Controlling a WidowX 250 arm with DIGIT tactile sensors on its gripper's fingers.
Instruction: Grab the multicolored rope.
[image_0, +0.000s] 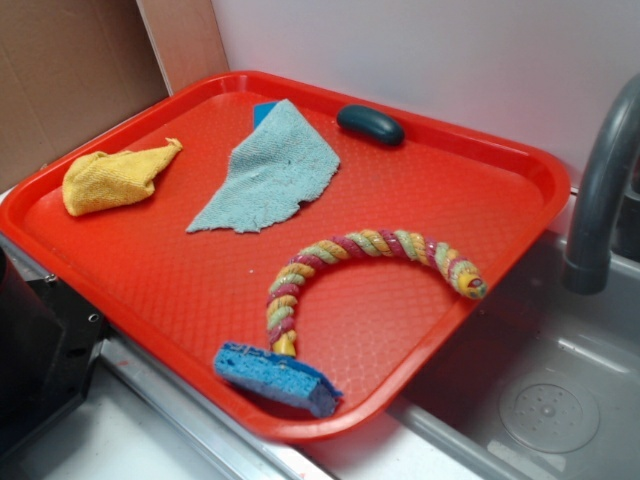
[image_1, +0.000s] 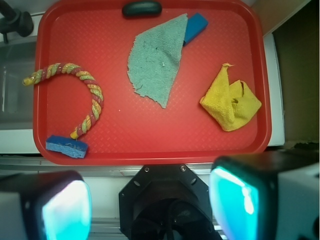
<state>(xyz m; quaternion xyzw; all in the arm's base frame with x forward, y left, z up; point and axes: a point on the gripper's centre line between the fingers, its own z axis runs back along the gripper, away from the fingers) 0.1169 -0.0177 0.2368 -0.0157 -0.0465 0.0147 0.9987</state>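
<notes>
The multicolored rope (image_0: 365, 243) lies in an arch on the red tray (image_0: 400, 190), striped yellow, pink and pale green. One end touches a blue sponge (image_0: 275, 378) at the tray's near edge. In the wrist view the rope (image_1: 95, 97) is at the left of the tray (image_1: 125, 125), far from my gripper (image_1: 150, 205). The gripper is open, hanging high above the tray's near side over the robot base (image_1: 167, 200), with nothing between its cyan pads (image_1: 65, 210). The exterior view does not show the gripper.
A teal cloth (image_0: 272, 170) lies mid-tray over a blue block (image_1: 196, 26). A crumpled yellow cloth (image_0: 112, 178) sits at one side, a dark oval object (image_0: 370, 124) at the far rim. A grey faucet (image_0: 600, 190) and sink (image_0: 540, 400) adjoin the rope side.
</notes>
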